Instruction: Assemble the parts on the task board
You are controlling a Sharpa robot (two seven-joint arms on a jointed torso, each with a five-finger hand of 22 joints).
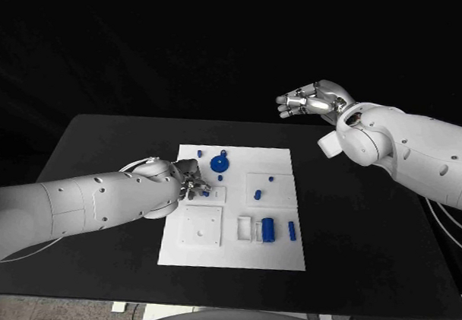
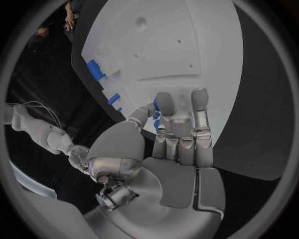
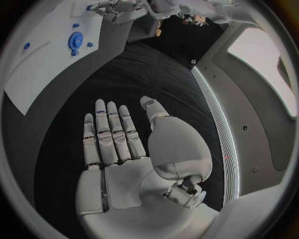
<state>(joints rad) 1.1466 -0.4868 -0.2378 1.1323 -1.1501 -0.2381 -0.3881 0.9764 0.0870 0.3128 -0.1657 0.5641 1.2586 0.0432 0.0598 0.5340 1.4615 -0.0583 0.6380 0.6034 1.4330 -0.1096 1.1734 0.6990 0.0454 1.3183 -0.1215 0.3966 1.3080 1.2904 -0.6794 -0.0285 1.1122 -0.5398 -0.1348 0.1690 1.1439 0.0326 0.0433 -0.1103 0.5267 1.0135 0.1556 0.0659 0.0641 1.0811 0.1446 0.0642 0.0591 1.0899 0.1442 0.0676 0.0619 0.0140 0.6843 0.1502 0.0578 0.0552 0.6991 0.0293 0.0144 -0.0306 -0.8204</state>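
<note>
The left hand (image 1: 188, 183) rests on the task board (image 1: 277, 256), perhaps pinching a blue part.

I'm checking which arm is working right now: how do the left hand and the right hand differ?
The left hand is low over the task board, fingertips by a small blue part; the right hand is raised over the far right part of the table. Whether the left hand grips the part is unclear; the right hand holds nothing, fingers extended. Both are silver.

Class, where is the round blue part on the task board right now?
In the head view the round blue part sits near the far edge of the task board, just beyond the left hand.
</note>
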